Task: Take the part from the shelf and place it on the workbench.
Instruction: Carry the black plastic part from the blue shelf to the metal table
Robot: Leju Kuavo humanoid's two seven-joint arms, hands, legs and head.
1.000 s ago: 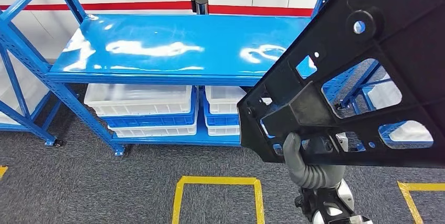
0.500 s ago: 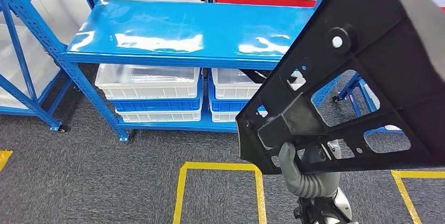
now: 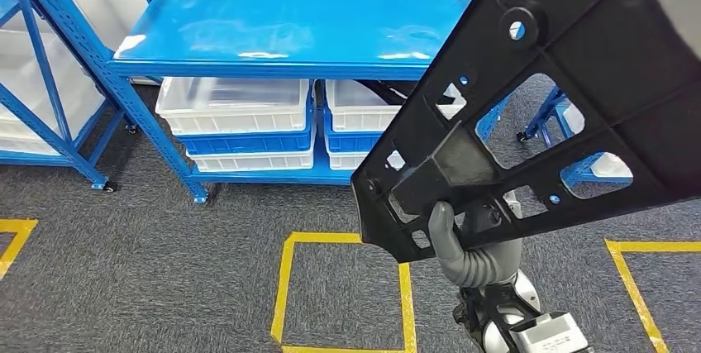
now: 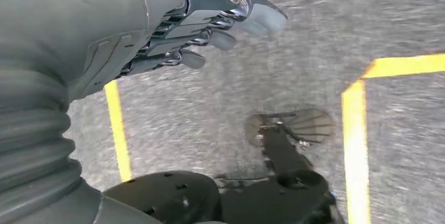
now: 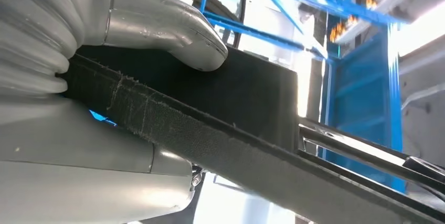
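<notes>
Right robot hand (image 3: 463, 241) grips black part (image 3: 570, 113) at its lower corner, raised w/ blue shelf (image 3: 298, 31) behind; left robot hand (image 4: 173, 30) open, fingers apart, holding nothing, over grey carpet (image 4: 294, 77).

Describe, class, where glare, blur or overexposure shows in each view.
Head view: white glare streaks on the glossy blue shelf top. Left wrist view: grey carpet smeared by motion blur. Right wrist view: background blown out white behind the sharper black part.

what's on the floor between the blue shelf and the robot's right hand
In the head view, bare grey carpet with a yellow tape square lies between the blue shelf and the right hand, which holds the black part.
</notes>
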